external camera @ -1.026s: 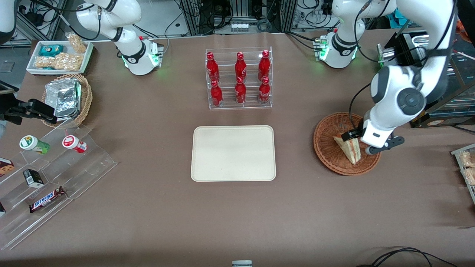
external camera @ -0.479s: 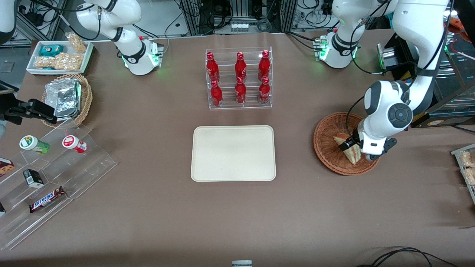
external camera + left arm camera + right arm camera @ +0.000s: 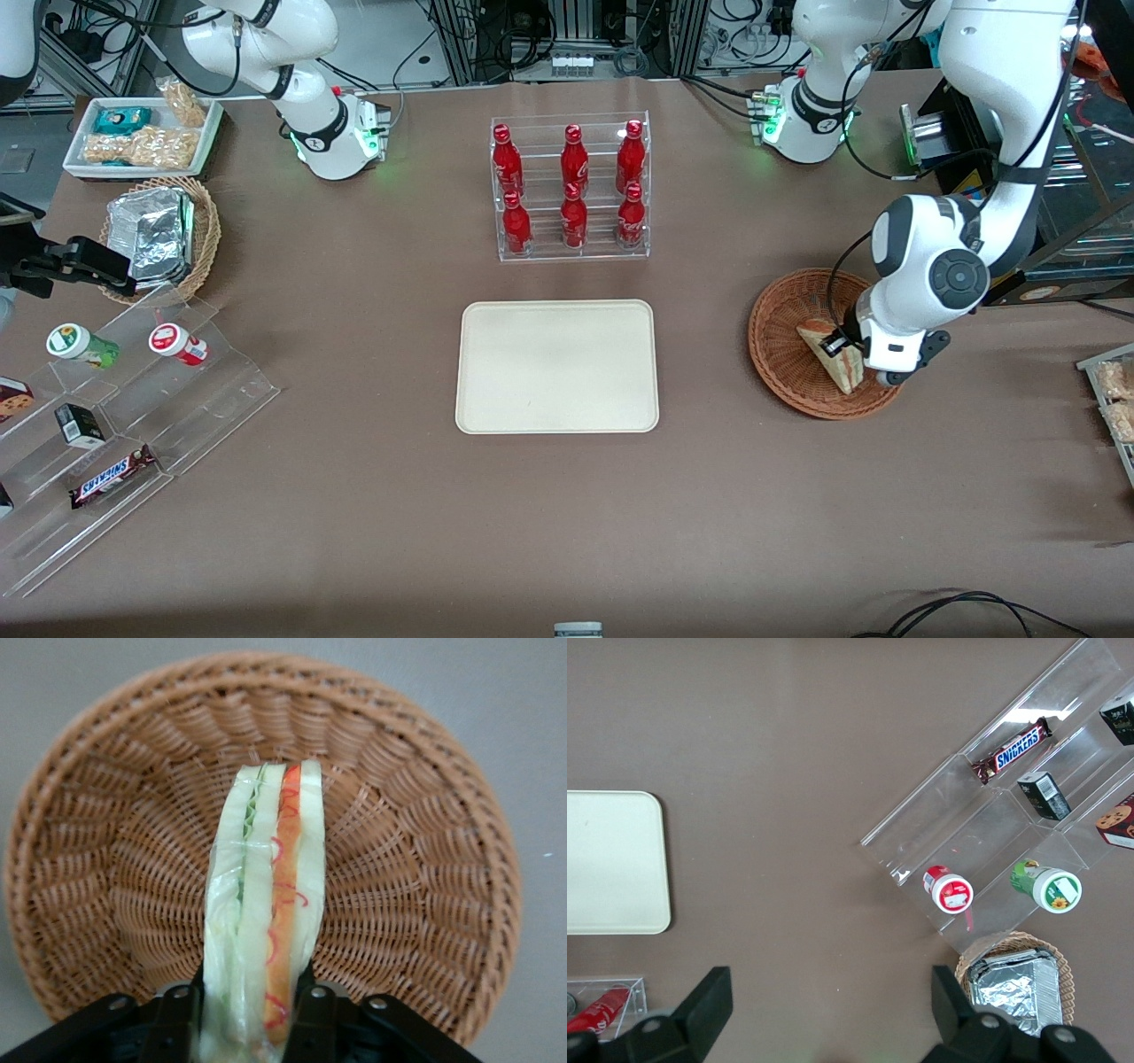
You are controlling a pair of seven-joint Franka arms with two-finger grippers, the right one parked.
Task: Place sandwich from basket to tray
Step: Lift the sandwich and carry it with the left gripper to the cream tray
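Wicker basket | gripper clamps sandwich | fingertips in view | tray bare

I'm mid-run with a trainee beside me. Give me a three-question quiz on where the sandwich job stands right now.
1. True or false: the sandwich already lies on the tray.
2. Where is the gripper? A) over the tray B) at the basket, a finger on each side of the sandwich C) by the cola bottle rack
3. Fill in: from the basket, the tray lies toward the ____ arm's end of the table.

Key:
1. False: it is in the basket, standing on edge.
2. B; the fingers press both bread faces.
3. parked
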